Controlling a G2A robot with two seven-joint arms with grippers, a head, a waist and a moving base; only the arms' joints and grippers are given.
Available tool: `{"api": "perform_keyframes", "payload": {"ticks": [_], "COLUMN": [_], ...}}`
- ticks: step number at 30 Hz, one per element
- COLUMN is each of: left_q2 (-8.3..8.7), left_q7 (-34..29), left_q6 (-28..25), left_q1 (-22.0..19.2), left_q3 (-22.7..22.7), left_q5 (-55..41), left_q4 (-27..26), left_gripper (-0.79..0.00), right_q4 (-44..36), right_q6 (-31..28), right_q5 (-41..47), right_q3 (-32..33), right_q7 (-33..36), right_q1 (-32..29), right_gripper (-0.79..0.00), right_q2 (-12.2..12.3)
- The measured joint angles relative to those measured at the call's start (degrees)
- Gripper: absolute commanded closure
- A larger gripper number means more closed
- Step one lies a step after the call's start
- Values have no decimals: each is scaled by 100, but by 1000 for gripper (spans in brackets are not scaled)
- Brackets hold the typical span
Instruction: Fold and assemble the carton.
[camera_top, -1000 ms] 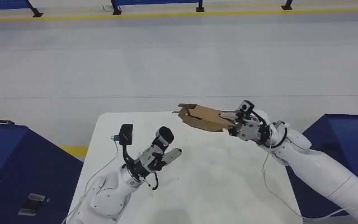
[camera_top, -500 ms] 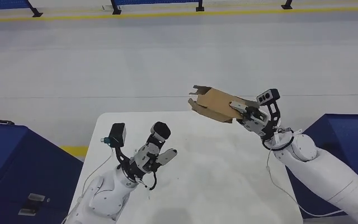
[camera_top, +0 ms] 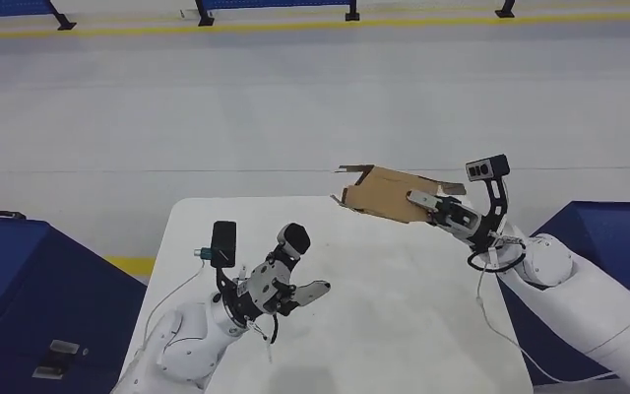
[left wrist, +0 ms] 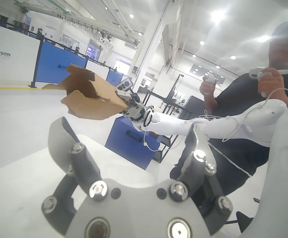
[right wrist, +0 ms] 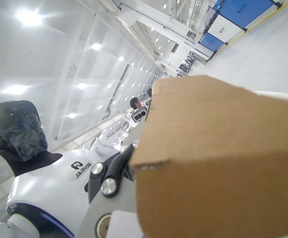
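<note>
Brightly lit from ceiling lamps (left wrist: 216,16), flaring white in both wrist views. Evenly bright over the pale surface (camera_top: 394,295). Strongly bowed at wrist-view edges.

The carton (camera_top: 389,192) hangs above the surface's (camera_top: 394,315) far edge, right of its middle, gripped by the right end effector (camera_top: 431,203); the left end effector (camera_top: 307,264) hovers over the surface's left half.

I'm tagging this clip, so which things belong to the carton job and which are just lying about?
Job: carton, gripped in the air by the right hand; left hand, open, over the table.
Lying about: blue cabinets beside the table; barrier posts on the floor beyond.
</note>
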Motion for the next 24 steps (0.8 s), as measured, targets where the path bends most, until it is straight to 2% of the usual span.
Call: {"api": "perform_keyframes", "payload": {"ticks": [6, 9, 13, 16, 20, 24], "left_q2": [0, 11, 88, 150, 198, 198], "left_q7": [0, -130, -742, -1028, -1023, -1015], "left_q6": [0, 35, 14, -209, -548, -538], "left_q1": [0, 6, 154, 346, 506, 503], "left_q3": [0, -12, -259, -497, -796, -785], "left_q5": [0, 117, 169, -120, -570, -560], "left_q4": [0, -23, -215, -428, -556, -553], "left_gripper": [-785, -785, -785, -785, -785, -785], "right_q4": [-9, -211, -55, 168, 405, 488], "right_q6": [7, 259, 665, 943, 1408, 1605], "right_q5": [4, 406, 1390, 2021, 2572, 2678], "right_q3": [-2, 17, 210, 343, 412, 435], "right_q7": [2, 156, 745, 1315, 1860, 2293], "right_q1": [-6, -120, -253, -361, -452, -501], "right_gripper": [0, 0, 0, 0, 0, 0], "right_q2": [-2, -33, -58, -79, -146, -231]}}
